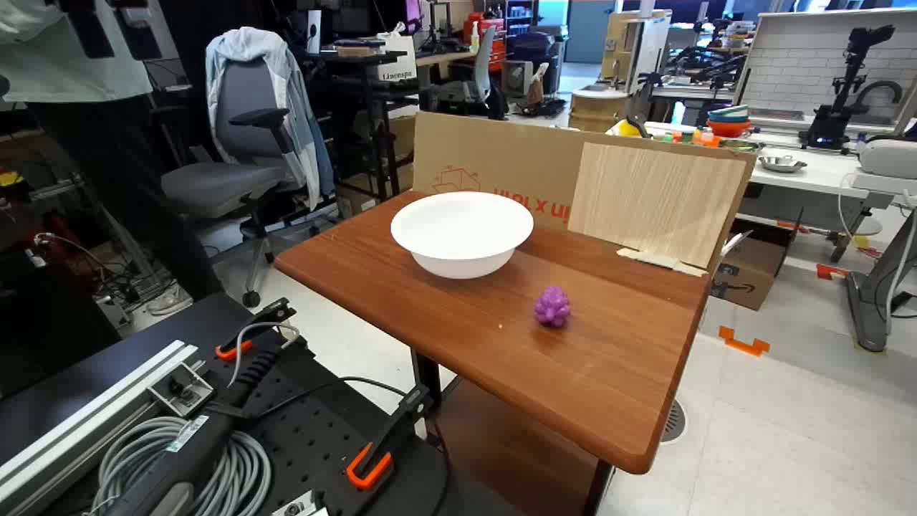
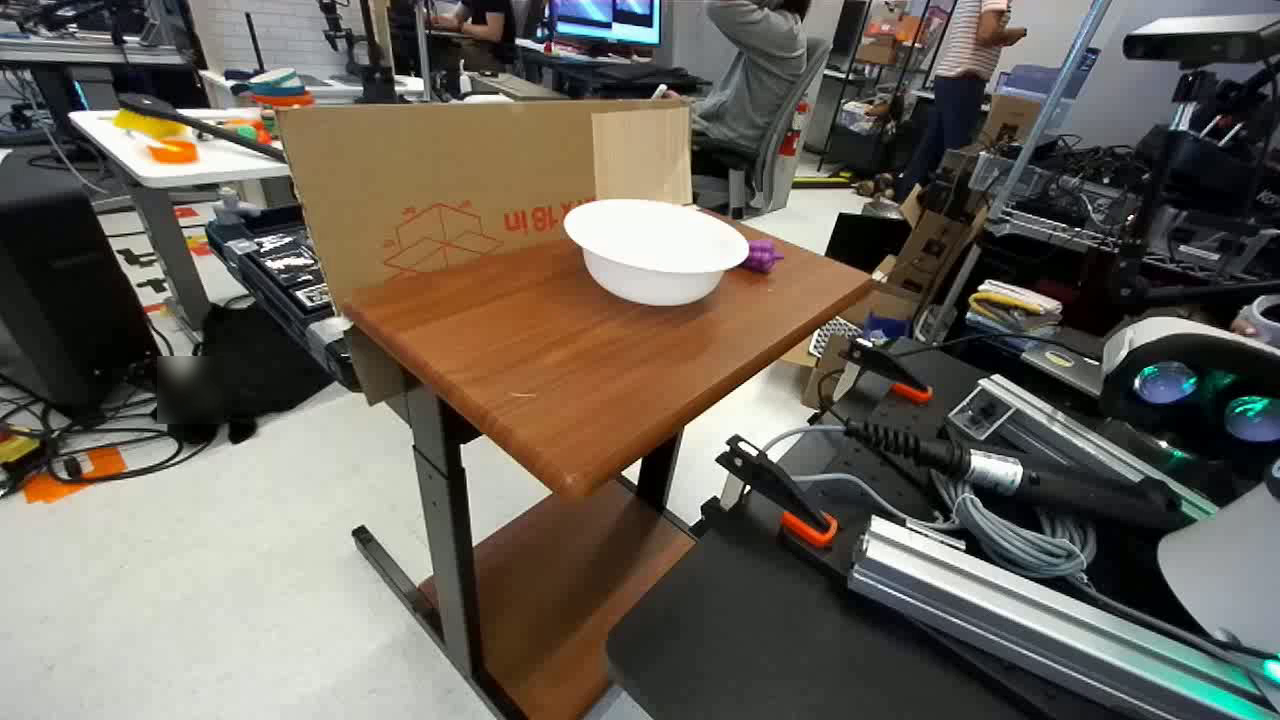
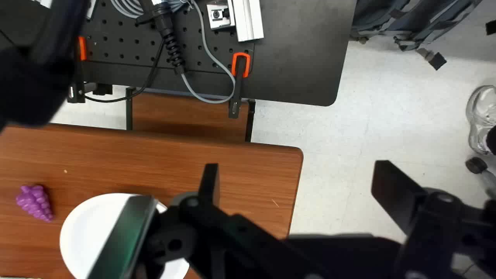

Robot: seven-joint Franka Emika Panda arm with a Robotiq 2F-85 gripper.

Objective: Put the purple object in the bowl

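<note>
The purple object (image 1: pixel 552 307) is a small bumpy lump lying on the brown wooden table (image 1: pixel 609 373). The white bowl (image 1: pixel 462 236) stands upright on the same table, a short way from the lump. In an exterior view the bowl (image 2: pixel 660 255) partly hides the purple object (image 2: pixel 764 256). In the wrist view the purple object (image 3: pixel 35 202) is at the far left, and the bowl (image 3: pixel 93 232) is partly covered by a finger. My gripper (image 3: pixel 297 166) is wide open and empty, above the table's end edge and the floor. Its fingertips seem to show at an exterior view's top left.
A cardboard sheet (image 1: pixel 501 154) with a light wood panel (image 1: pixel 655 201) stands along the table's far edge. A black bench (image 2: pixel 760 620) with orange clamps (image 1: pixel 369 466), cables and a metal rail (image 2: pixel 1000 590) lies across a gap. A person stands near an office chair (image 1: pixel 222 172).
</note>
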